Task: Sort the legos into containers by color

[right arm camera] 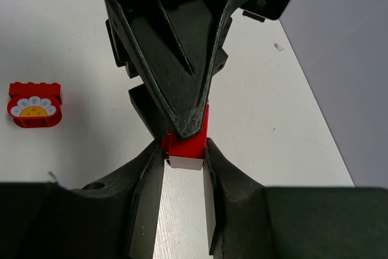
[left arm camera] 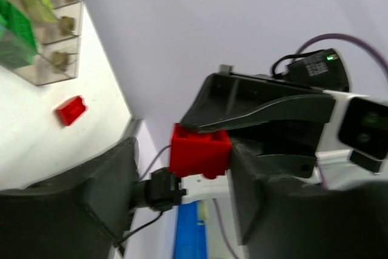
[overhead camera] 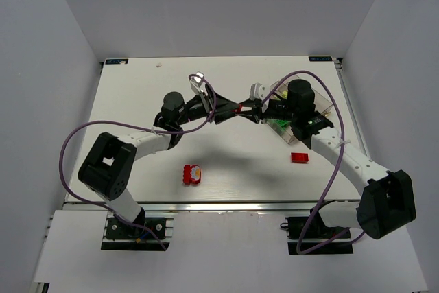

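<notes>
white surface (overhead camera: 137, 101), grey walls (overhead camera: 48, 66); my right claw (right arm camera: 183, 157) pinches a small red studded brick (left arm camera: 200, 150), left claw (left arm camera: 182, 174) parted around it; right arm (overhead camera: 302, 97) overhangs the clear plastic tray (left arm camera: 48, 59)

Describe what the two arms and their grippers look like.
Both the left arm and right arm have white links between bulky black joint housings. A purple cable loops along the left one, another along the right. The left gripper and right gripper have matte black, triangular, ribbed fingers.
</notes>
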